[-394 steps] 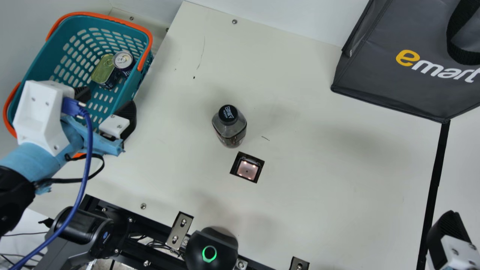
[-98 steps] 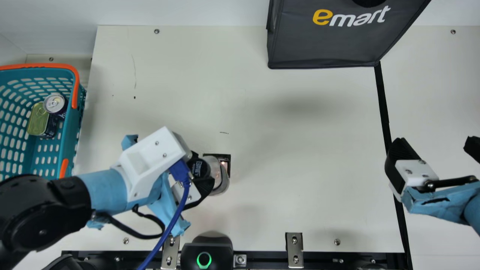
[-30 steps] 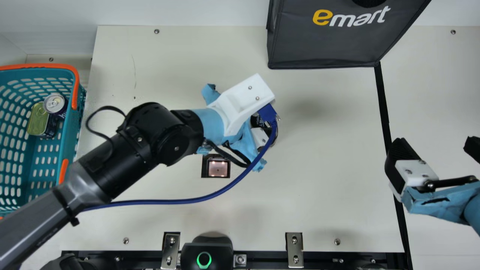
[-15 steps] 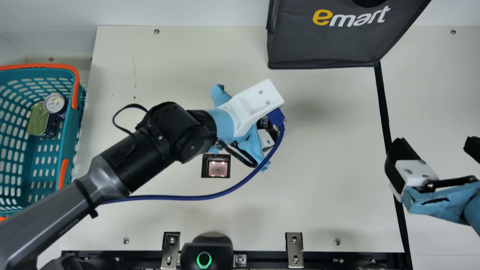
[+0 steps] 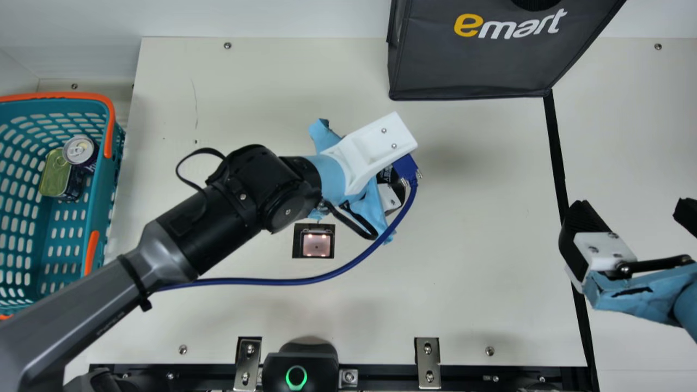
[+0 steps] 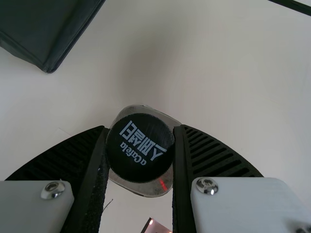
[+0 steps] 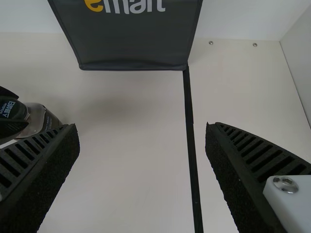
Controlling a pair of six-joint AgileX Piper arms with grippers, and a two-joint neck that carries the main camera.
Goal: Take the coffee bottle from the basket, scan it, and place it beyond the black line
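Between the basket (image 5: 102, 201) and the black line (image 5: 556, 147): the bottle (image 7: 41, 119), on the bag (image 5: 468, 60) side of the scanner (image 5: 316, 245); whether its base touches the bench (image 5: 463, 299), I cannot tell.
Bottle weight: probably moderate if full, with the load sitting low under the hold and liquid that may slosh.
Bottle body: smooth, clear-walled, probably firm; glass or plastic, I cannot tell. Likely slick, and if glass, unkind to knocks.
Cap (image 6: 140, 147): black, round, likely stiff; a good place to take hold from above, with pads squarely across its middle. A hold this high may let the base swing, so slow travel seems wise.
Shoulder: wider than the cap, sloping; pads would likely slide there. The body sides suit a low hold better.
Left claw (image 6: 140, 145): parted by the cap's width, 2 ribbed fingers pressing opposite sides of it.
Right claw (image 7: 141, 131): wide apart, nothing between its 2 fingers, near the black line.
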